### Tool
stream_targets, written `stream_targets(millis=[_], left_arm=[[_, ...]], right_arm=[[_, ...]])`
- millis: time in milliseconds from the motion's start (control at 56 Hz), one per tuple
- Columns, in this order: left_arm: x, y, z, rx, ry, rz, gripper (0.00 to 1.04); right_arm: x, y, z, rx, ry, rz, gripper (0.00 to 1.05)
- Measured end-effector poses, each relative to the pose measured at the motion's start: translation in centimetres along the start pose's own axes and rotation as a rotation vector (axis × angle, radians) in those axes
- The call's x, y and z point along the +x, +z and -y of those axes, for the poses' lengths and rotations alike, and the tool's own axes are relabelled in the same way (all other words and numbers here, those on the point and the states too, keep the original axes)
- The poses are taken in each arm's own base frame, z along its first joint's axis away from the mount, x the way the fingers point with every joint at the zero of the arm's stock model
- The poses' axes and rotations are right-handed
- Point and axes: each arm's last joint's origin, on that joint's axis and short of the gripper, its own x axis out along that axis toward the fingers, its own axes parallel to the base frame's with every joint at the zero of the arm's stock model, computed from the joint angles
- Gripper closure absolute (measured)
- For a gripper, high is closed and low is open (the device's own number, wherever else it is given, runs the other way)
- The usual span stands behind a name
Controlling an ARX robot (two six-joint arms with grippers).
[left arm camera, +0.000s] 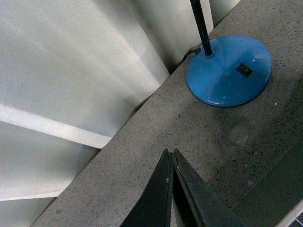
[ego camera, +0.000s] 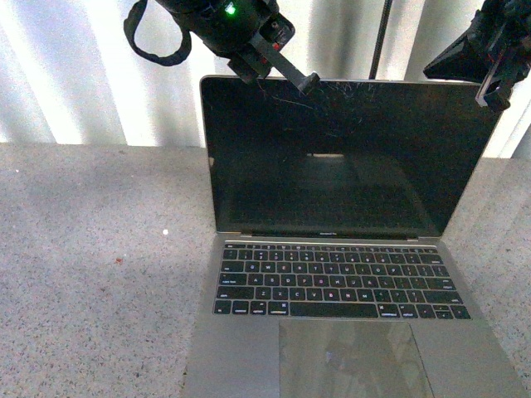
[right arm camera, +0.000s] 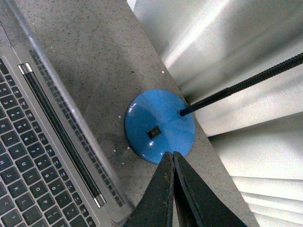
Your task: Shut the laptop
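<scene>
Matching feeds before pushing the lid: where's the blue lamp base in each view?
Front view: not in it; only its black pole shows above the laptop screen.
Left wrist view: blue lamp base beyond the shut left end effector, by the wall.
Right wrist view: at the right end effector tips, behind the laptop.
Shared: the pole.

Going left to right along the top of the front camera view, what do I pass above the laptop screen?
left gripper → thin black pole → right gripper
</scene>
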Motion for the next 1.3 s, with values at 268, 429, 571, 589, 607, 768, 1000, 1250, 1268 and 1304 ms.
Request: stream_targets(millis=[268,429,571,589,607,768,1000,1250,1268,1304], left_arm=[[-1.0,-1.0,0.8,0.023,-0.06,-0.017,1.01],[-1.4,-2.0,1.7,0.04,-0.08,-0.042,1.01],[-1.6,-3.1,2.7,0.055,-0.111,-0.067,1.01],[-1.6,-3.2,2.9,0.056,-0.113,-0.069,1.01],[-1.6,-3.3,2.9,0.056,-0.115,-0.07,1.01],[-2.2,-3.6,3.2,0.057,-0.133,-0.067,1.01],[-3.0,-3.9,4.4,0.053,-0.186,-0.057,1.01],[-3.0,-4.7,5.8,0.038,-0.222,-0.072,1.01],[-3.0,-4.8,5.8,0.038,-0.223,-0.073,1.01],[-3.0,-5.0,6.1,0.035,-0.229,-0.078,1.01]], right_arm=[[-0.5,-0.1,-1.8,-0.025,0.057,-0.018,1.02],[-0.6,-0.4,-3.1,-0.024,0.102,-0.031,1.02],[-0.8,-0.7,-4.2,-0.035,0.122,-0.038,1.02],[-0.8,-0.8,-4.4,-0.037,0.128,-0.039,1.02],[-0.7,-0.8,-4.6,-0.037,0.133,-0.04,1.02],[-0.6,-1.1,-5.7,-0.044,0.167,-0.052,1.02],[-0.3,-1.8,-7.1,-0.065,0.208,-0.077,1.02],[-0.3,-2.3,-7.6,-0.076,0.232,-0.093,1.02],[-0.3,-2.3,-7.7,-0.077,0.234,-0.094,1.02],[-0.2,-2.5,-7.8,-0.08,0.238,-0.099,1.02]])
